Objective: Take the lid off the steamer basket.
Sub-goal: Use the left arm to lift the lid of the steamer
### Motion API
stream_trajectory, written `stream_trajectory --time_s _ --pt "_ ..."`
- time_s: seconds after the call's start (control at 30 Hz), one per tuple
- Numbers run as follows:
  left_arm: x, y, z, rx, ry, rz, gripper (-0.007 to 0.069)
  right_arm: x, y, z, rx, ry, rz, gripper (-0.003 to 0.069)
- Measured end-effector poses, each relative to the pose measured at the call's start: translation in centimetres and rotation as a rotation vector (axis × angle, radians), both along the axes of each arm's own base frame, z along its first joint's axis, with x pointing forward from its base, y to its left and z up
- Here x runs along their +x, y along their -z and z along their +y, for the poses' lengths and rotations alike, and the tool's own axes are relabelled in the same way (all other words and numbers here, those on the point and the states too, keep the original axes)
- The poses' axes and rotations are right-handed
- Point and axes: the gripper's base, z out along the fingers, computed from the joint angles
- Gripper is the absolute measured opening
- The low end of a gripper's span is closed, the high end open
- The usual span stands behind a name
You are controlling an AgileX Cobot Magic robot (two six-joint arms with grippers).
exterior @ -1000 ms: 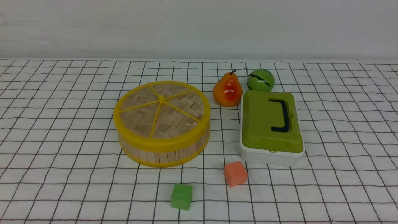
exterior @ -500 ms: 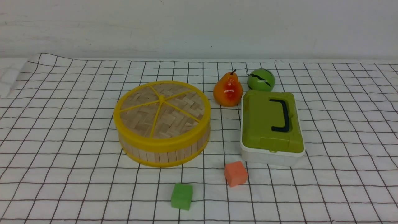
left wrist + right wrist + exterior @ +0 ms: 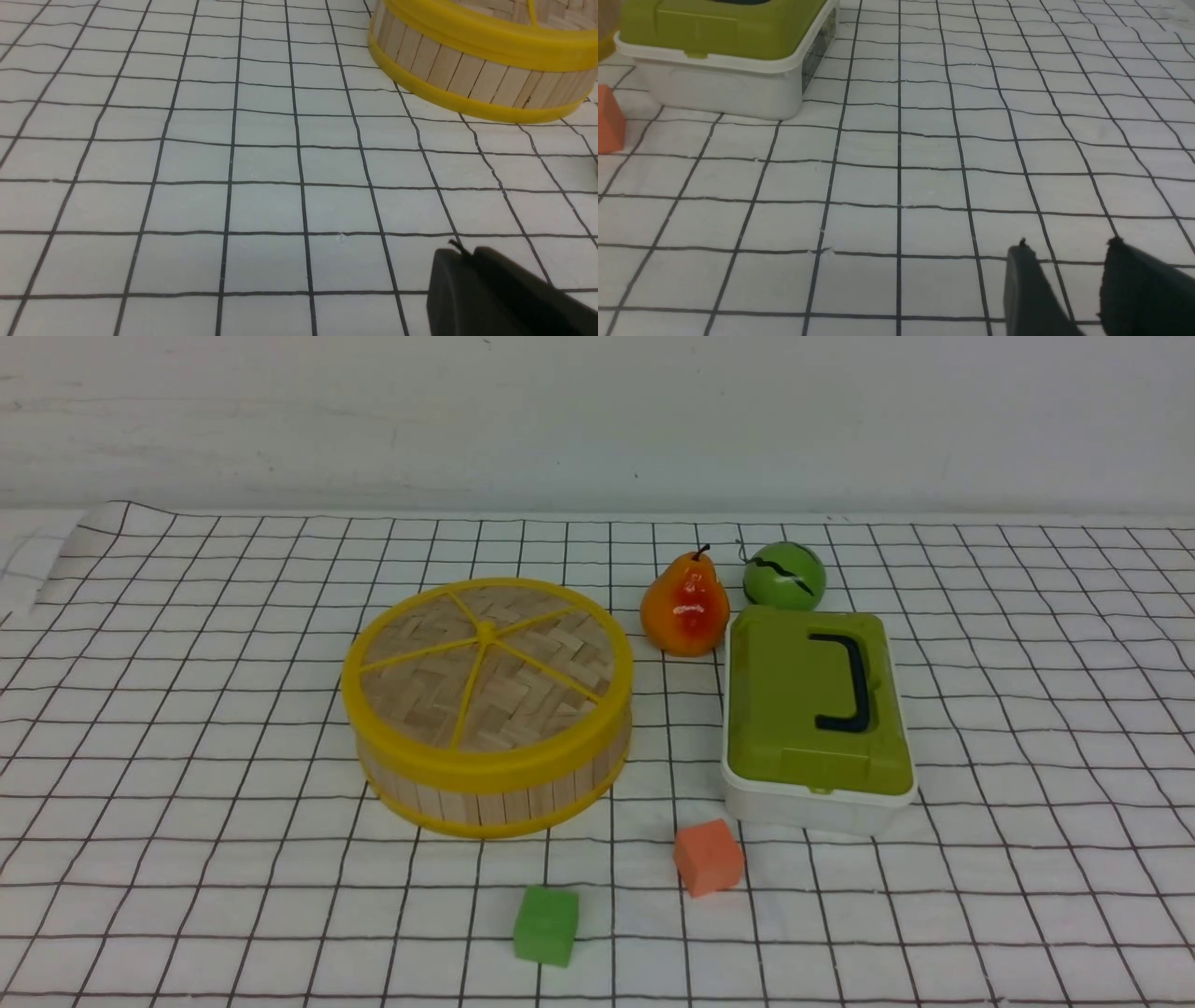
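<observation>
The lid (image 3: 485, 663), a woven bamboo disc with a thick yellow rim and yellow spokes, sits closed on the steamer basket (image 3: 485, 798) at the middle of the checked cloth. No arm shows in the front view. In the left wrist view the basket's slat wall (image 3: 467, 70) and the lid's yellow rim (image 3: 490, 32) lie some way off from my left gripper (image 3: 460, 254), whose fingers are pressed together with nothing between them. My right gripper (image 3: 1066, 252) hovers over bare cloth, open and empty.
A pear (image 3: 684, 607) and a green ball (image 3: 783, 576) stand behind a white box with an olive-green lid (image 3: 817, 709), right of the basket. An orange cube (image 3: 708, 857) and a green cube (image 3: 545, 924) lie in front. The cloth's far-left corner (image 3: 37, 560) is rumpled.
The cloth's far-left corner has pulled inward and rumpled, baring the surface there. The basket, lid and other objects have stayed put.
</observation>
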Motion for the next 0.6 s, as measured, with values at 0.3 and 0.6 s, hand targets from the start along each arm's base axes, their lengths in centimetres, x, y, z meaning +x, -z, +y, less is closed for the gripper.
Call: stream_trajectory --time_s 0.3,0.6 --pt "0.0 0.0 0.0 0.0 0.0 0.0 0.0041 0.0 0.0 0.0 0.0 0.0 0.0 0.0239" --pt "0.0 0.0 0.0 0.0 0.0 0.0 0.0052 0.0 0.0 0.0 0.0 0.0 0.0 0.0239"
